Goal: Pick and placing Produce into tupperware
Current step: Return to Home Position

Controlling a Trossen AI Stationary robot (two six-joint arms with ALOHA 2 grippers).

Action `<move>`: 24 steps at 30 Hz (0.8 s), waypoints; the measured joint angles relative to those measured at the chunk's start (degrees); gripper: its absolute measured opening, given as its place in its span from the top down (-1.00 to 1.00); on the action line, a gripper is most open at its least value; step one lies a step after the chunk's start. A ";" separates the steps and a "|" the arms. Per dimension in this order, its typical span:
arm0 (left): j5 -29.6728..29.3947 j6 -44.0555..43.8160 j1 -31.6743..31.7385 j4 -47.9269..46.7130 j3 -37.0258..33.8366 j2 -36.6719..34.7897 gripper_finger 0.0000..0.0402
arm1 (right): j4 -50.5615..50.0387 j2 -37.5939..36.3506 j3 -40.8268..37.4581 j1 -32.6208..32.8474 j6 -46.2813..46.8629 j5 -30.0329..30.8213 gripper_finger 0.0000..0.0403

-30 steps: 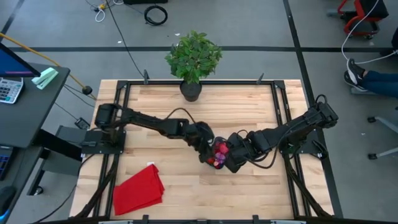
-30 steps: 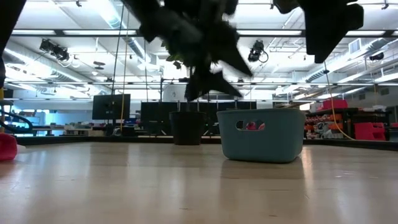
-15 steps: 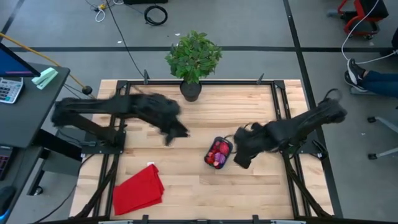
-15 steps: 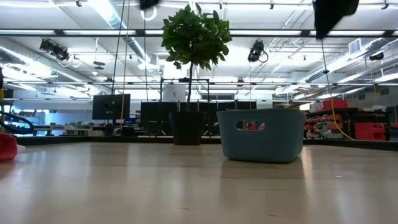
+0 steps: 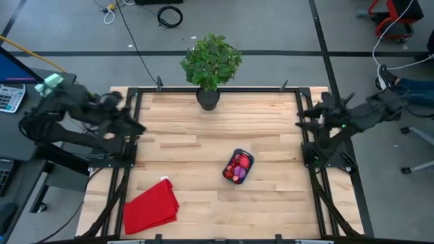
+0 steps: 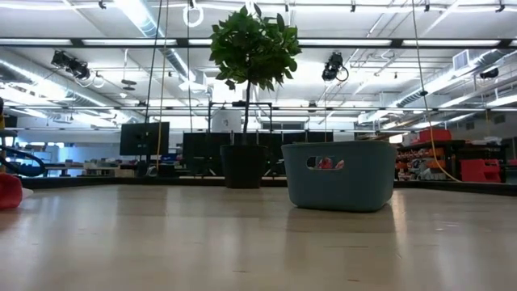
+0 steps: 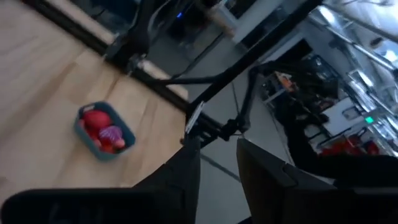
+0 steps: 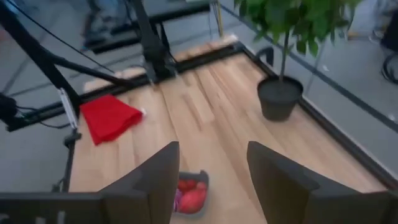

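Observation:
The teal tupperware (image 5: 237,167) sits on its base on the table, right of centre. It holds the produce (image 5: 239,163): red pieces and one purple-and-white striped piece (image 7: 112,134). In the low view the tupperware (image 6: 339,175) shows red pieces through its handle slot (image 6: 325,163). My left gripper (image 5: 135,127) hangs part shut over the table's left edge; its wrist view shows the fingers (image 7: 217,168) with the tupperware (image 7: 104,130) far off. My right gripper (image 5: 303,112) is open over the right edge, fingers (image 8: 211,168) apart, empty.
A potted plant (image 5: 210,64) stands in a black pot (image 5: 208,99) at the middle of the far edge. A red cloth (image 5: 150,205) lies flat near the near-left corner. Black frame rails (image 5: 308,129) run along the table's sides.
Both grippers have drawn back from over the tupperware and risen, the left toward the table's left edge, the right toward the right edge. They have left the low view. The tupperware and its produce have stayed in place.

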 joint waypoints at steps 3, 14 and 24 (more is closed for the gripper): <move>-0.15 5.82 0.01 0.39 -0.03 -3.65 0.43 | 0.28 -3.25 -0.07 0.13 -3.07 0.27 0.02; -1.73 18.75 0.01 0.65 -0.05 -18.50 0.37 | 1.78 -14.73 -5.77 0.13 -5.59 4.84 0.02; -0.95 28.93 -0.11 14.60 -14.66 -29.47 0.42 | 37.19 -29.45 -33.74 0.11 -15.96 3.21 0.02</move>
